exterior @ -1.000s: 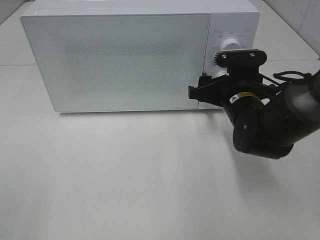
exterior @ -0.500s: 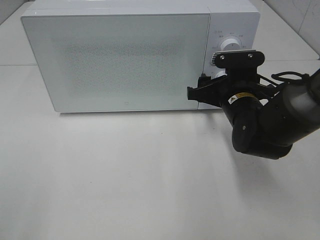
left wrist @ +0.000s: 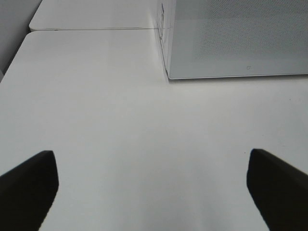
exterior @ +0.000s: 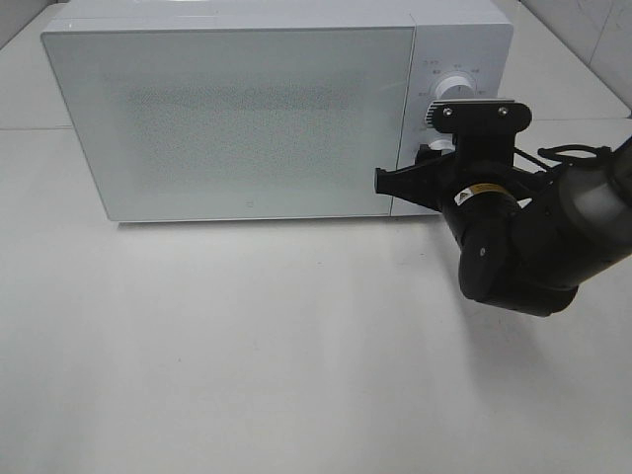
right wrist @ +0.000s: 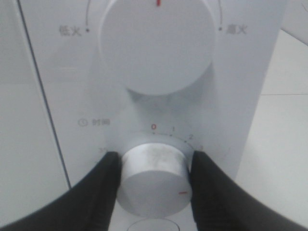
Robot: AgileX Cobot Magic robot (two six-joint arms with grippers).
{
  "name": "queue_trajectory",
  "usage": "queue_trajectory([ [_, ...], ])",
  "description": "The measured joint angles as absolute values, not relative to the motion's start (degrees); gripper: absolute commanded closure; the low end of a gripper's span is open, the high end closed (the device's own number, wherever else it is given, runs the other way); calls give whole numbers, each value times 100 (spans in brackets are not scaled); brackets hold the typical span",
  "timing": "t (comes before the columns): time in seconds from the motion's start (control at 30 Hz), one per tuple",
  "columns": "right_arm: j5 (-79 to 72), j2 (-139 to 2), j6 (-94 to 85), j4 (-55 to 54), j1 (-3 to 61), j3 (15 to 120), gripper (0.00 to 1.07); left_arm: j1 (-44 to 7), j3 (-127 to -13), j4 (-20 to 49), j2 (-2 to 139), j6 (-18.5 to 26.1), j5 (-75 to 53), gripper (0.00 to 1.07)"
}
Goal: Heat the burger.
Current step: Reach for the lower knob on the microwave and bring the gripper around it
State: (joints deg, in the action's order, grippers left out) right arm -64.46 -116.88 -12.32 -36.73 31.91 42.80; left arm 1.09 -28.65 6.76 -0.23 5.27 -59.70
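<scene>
- A bare white table (exterior: 247,346) carries a white microwave (exterior: 464,39) at 12 o'clock in the high view, with nothing else on the surface.
- The microwave's door (exterior: 237,118) is shut, and its frosted front hides the inside.
- The burger shows in no view. It is probably inside the oven, but I cannot tell.
- Judging by this, loading is done. Setting the time and the heating itself are left.
- The right gripper (right wrist: 155,161) reaches in from 4 o'clock, partly closed. Its 2 fingers (right wrist: 103,187) clamp either side of the timer knob (right wrist: 154,173), at 6 o'clock from the power knob (exterior: 456,87).
- The left gripper (left wrist: 151,159) hangs over bare table, jaws spread wide and holding nothing.
</scene>
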Motion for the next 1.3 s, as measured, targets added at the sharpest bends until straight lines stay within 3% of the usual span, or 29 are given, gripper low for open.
queue_trajectory([
  [0.33,-6486,-11700,613,-3638,3186,4257,101,109,-2865,676,-23,527,-5970,6],
  [0.53,-6623,-11740,3260,-3266,3128,4165,101,109,-2865,676,-23,527,-5970,6],
  [0.83,-6715,-11774,5586,-3197,3117,4148,101,109,-2865,676,-23,527,-5970,6],
  [1.3,-6704,-11774,8010,-3197,3117,4148,100,109,-2865,676,-23,527,-5970,6],
])
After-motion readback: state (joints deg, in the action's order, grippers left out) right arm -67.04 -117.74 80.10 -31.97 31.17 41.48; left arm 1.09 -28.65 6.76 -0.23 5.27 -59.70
